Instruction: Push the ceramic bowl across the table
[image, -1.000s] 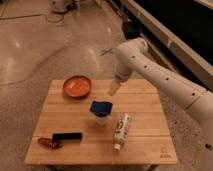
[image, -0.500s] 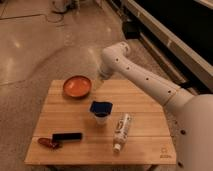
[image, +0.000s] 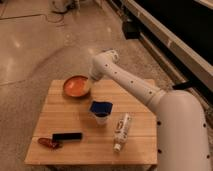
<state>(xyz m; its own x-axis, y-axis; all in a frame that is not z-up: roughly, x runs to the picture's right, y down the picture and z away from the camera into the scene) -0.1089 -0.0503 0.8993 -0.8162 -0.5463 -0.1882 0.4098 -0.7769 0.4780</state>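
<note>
The arm has swung in from over the middle of the surface (image: 142, 102). Its gripper (image: 88, 88) now hangs at the right-hand rim of the ceramic bowl (image: 75, 86) in my view, touching it or clear of it; from where I stand I cannot say which. Whether the gripper is released or clenched I cannot tell either. The bowl itself sits where it was a second ago, in the far left part of the surface, so I judge the push itself as not yet begun.

The room around it matters now. The far edge runs close behind the bowl and the left edge is near too, so a straight shove from the right would take it toward that left edge with little to spare. Toward the front on the left there is a longer stretch of bare wood, ending at a black bar (image: 67, 136) and a small reddish thing (image: 48, 143) near the front left corner.

A white cup with a blue top (image: 101, 111) stands to the front right of the bowl, apart from it, and a bottle (image: 121, 131) lies on its side beyond that. Both are out of the way of a leftward or front-left push. The arm, though, crosses the back right of the surface just behind the cup.
</note>
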